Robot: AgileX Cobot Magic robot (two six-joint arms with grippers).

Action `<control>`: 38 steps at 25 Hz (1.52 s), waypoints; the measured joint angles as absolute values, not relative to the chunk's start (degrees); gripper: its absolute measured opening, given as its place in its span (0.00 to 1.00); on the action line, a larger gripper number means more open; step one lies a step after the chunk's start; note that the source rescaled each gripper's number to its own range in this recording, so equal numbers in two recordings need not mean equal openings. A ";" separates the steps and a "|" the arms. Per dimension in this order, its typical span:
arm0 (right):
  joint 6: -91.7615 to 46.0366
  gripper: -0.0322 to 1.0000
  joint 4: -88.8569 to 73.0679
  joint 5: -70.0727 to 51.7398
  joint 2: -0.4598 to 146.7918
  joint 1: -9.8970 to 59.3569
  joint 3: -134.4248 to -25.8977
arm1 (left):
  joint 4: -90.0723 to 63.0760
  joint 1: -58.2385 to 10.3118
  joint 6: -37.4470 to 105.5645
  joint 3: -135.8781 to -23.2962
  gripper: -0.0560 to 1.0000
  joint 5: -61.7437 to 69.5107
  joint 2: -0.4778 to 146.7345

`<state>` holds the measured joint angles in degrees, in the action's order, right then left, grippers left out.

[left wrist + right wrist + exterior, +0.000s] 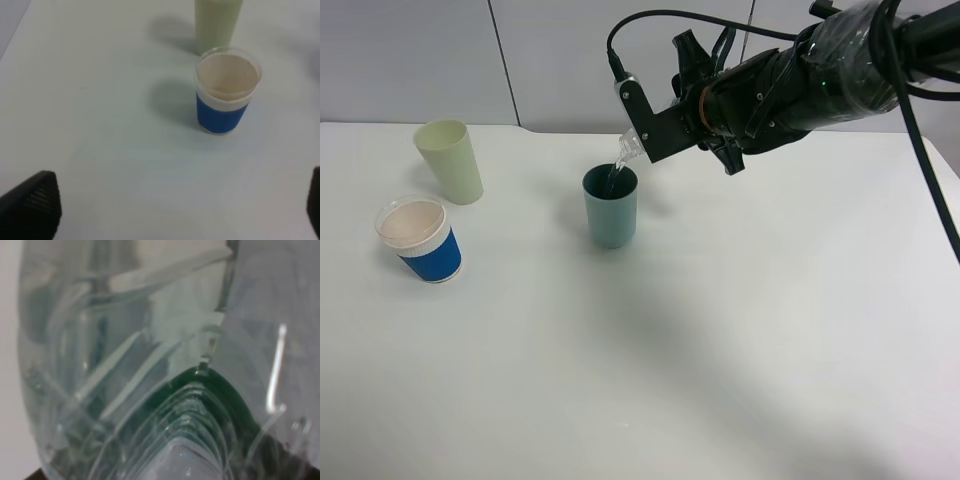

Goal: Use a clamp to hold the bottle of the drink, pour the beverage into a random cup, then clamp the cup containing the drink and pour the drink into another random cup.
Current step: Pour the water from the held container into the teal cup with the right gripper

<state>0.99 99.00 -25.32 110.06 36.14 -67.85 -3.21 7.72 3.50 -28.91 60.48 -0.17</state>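
My right gripper (pixel 655 125) is shut on a clear plastic bottle (pixel 630 150), tipped with its mouth over the teal cup (pixel 610 207) at the table's middle. A thin stream runs from the bottle into that cup. In the right wrist view the clear bottle (pixel 150 365) fills the frame, with the teal cup's dark rim (pixel 220 390) seen through it. A pale green cup (pixel 450 160) stands at the back left. A blue-sleeved paper cup (pixel 420 240) stands in front of it. My left gripper (pixel 175 210) is open and empty, near the blue cup (pixel 225 92).
The white table (pixel 670 360) ends at a grey wall behind the cups. The pale green cup (pixel 217 22) stands just beyond the blue cup in the left wrist view. A black cable (pixel 930 150) hangs along the right arm.
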 joint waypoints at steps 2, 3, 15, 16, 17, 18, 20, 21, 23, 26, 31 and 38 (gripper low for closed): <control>0.99 0.04 99.00 -25.32 110.06 36.14 -67.85 | -3.21 7.72 3.50 -28.91 1.00 60.48 -0.17; 0.92 0.04 99.00 -25.32 110.06 36.14 -67.85 | -3.21 7.72 3.50 -28.91 1.00 60.48 -0.17; -1.96 0.04 99.02 -25.32 110.06 36.14 -67.85 | -3.21 7.72 3.50 -28.91 1.00 60.48 -0.17; -1.96 0.04 99.02 -25.32 110.06 36.14 -67.85 | -3.21 7.72 3.50 -28.91 1.00 60.48 -0.17; -1.96 0.04 99.02 -25.32 110.06 36.14 -67.85 | -3.21 7.72 3.50 -28.91 1.00 60.48 -0.17; -1.96 0.04 99.02 -25.32 110.06 36.14 -67.85 | -3.21 7.72 3.50 -28.91 1.00 60.48 -0.17; -1.96 0.04 99.02 -25.32 110.06 36.14 -67.90 | -3.21 7.72 3.50 -28.91 1.00 60.48 -0.17; -1.96 0.04 99.02 -25.32 110.06 36.14 -67.90 | -3.21 7.72 3.50 -28.91 1.00 60.48 -0.17; -1.96 0.04 99.06 -25.32 110.06 36.14 -67.90 | -3.21 7.72 3.50 -28.91 1.00 60.48 -0.17; -2.01 0.04 99.06 -25.74 110.06 36.14 -67.90 | -3.21 7.72 3.50 -28.91 1.00 60.48 -0.17; -2.00 0.04 99.06 -26.50 110.06 36.33 -67.90 | -3.21 7.72 3.50 -28.91 1.00 60.48 -0.17; -2.64 0.04 99.18 -27.88 110.06 37.15 -67.96 | -3.21 7.72 3.50 -28.91 1.00 60.48 -0.17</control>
<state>-2.64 99.18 -27.88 110.06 37.15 -67.96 -3.21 7.72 3.50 -28.91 60.48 -0.17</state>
